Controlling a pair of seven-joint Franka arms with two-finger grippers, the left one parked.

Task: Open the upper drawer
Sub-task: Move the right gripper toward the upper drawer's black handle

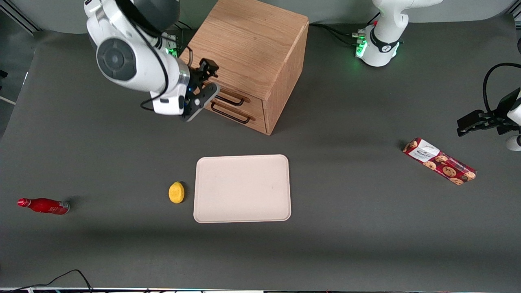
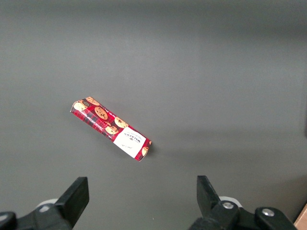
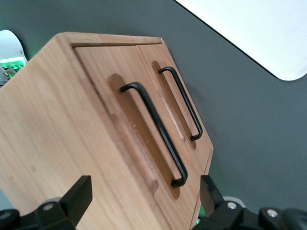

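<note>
Oak upper drawer (image 3: 120, 110) shut | gripper (image 3: 144, 191) wide open, empty, before its handle (image 3: 156, 132) | risk: grabbing lower handle (image 3: 182, 103), set just beside.

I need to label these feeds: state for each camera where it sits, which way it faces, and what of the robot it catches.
Front view: high, facing the robots, looking down on the table; shows the working arm with its gripper open in front of the upper drawer.
Right wrist view: on the working arm, facing both drawer fronts; its fingertips show.
Left wrist view: on the parked arm, looking down at the cookie box.
Shared: front and right wrist views both show the cabinet.
</note>
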